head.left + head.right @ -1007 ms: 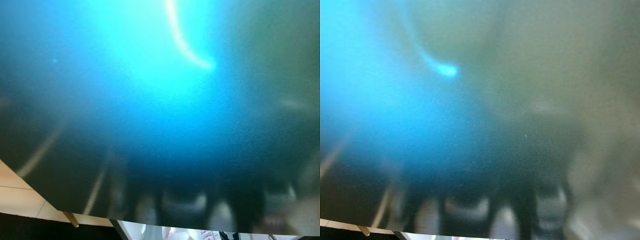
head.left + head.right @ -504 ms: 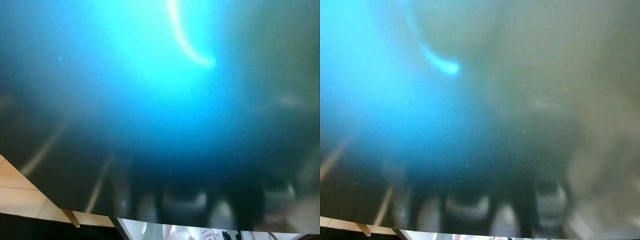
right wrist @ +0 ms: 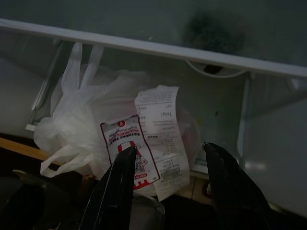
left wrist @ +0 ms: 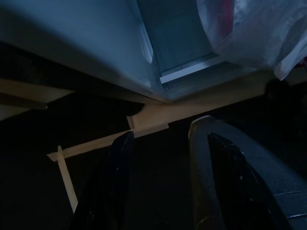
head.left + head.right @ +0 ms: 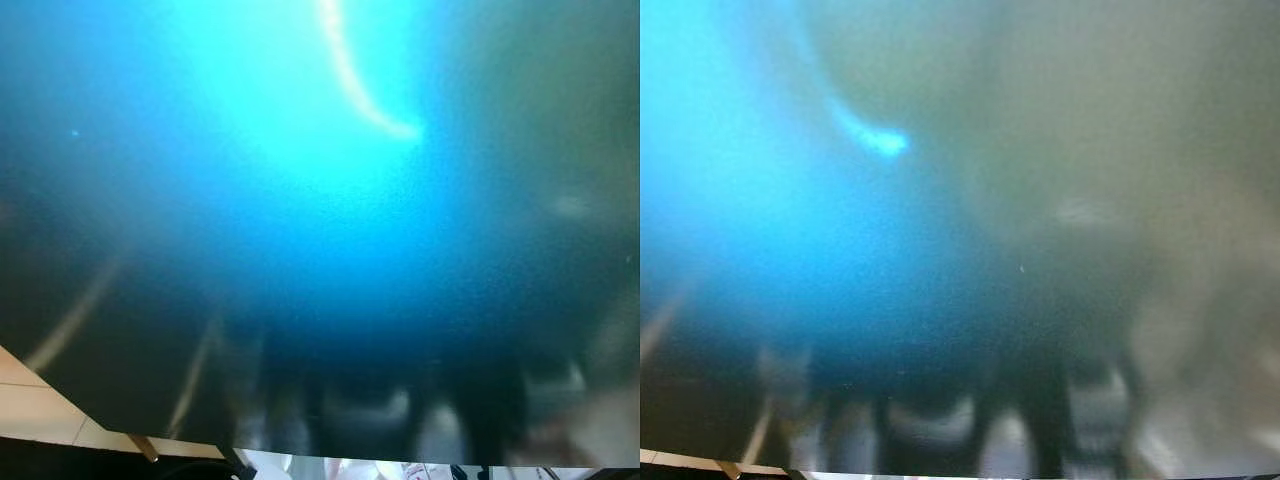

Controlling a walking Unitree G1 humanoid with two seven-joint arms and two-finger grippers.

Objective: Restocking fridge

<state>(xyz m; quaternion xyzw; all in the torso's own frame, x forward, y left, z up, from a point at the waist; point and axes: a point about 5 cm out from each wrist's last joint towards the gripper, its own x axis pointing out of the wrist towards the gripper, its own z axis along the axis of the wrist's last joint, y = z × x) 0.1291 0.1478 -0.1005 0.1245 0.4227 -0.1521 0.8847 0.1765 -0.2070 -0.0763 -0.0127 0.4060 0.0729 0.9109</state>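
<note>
A white plastic bag (image 3: 91,124) with a printed receipt (image 3: 160,139) and a red-and-white label lies inside the fridge, under a white shelf rail (image 3: 144,48). My right gripper (image 3: 170,148) is open just in front of the bag, with nothing between its fingers. My left gripper (image 4: 170,138) is open low by the fridge's bottom edge (image 4: 158,93), in deep shade. A corner of the white bag (image 4: 254,28) shows there beyond the fingers. In the head views a dark glossy panel (image 5: 320,250) with blue glare stands very close to the camera.
Tan floor tiles (image 5: 30,400) show at the lower left under the panel. A clear drawer wall (image 3: 268,134) stands beside the bag. Pale floor strips (image 4: 153,117) lie beneath the fridge in the left wrist view.
The head views have shifted a little, so less floor shows below the panel. Nothing else has visibly moved.
</note>
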